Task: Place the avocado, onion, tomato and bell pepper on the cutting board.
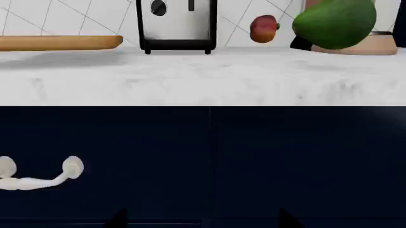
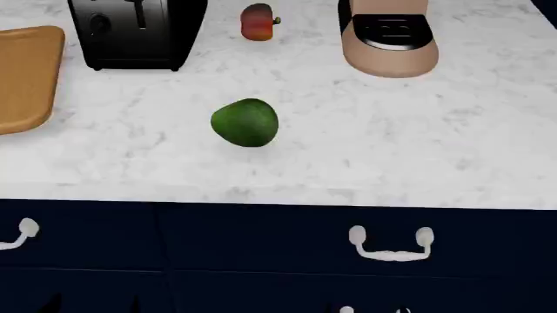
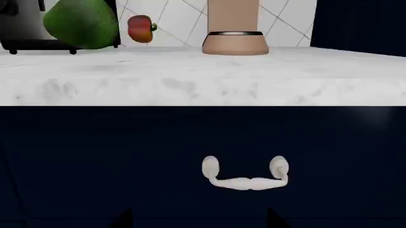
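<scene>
Cutting board (image 2: 26, 75) cut off — grippers barely seen.

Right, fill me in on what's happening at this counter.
Nothing is being handled at this moment. The avocado lies alone in the middle of the marble counter, and the bell pepper sits farther back, between the toaster and a tan appliance. The cutting board lies at the left edge, with nothing on the part in view. No onion or tomato shows. Both wrist cameras face the dark cabinet fronts below the counter, and only the grippers' fingertips are in view, so the arms seem to hang low.
</scene>
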